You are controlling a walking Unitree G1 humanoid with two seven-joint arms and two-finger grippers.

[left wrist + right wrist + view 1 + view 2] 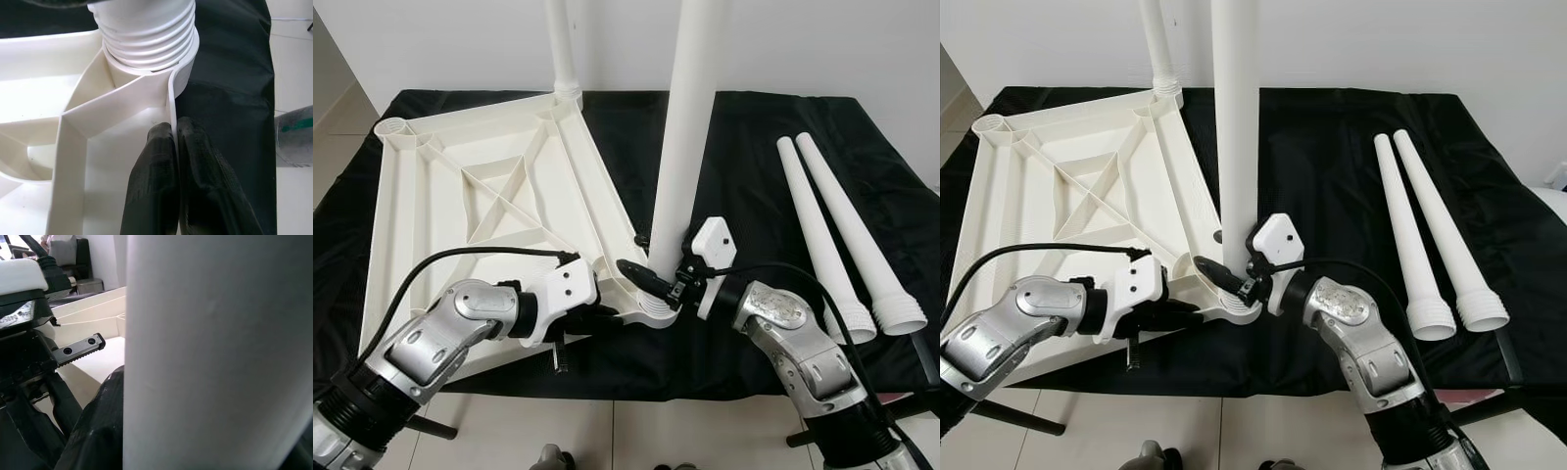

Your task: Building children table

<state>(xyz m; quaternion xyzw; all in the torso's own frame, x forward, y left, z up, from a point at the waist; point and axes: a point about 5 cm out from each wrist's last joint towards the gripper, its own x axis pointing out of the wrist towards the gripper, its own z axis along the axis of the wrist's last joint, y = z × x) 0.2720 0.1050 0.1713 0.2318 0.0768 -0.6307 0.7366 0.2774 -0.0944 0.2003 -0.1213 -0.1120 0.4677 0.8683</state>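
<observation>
A black-covered table (754, 127) carries the upturned white tabletop (480, 186) and two loose legs (837, 235).

White wall (822, 49) behind; pale tiled floor (636, 431); black cloth (764, 157) over worktable.

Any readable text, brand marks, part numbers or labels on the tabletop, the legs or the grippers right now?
None to read. The upturned white tabletop, the upright leg at its near corner and the two loose legs on the black cloth are plain white plastic. The left gripper, pinching the tabletop's rim, and the right gripper on the upright leg carry no legible marks.
</observation>
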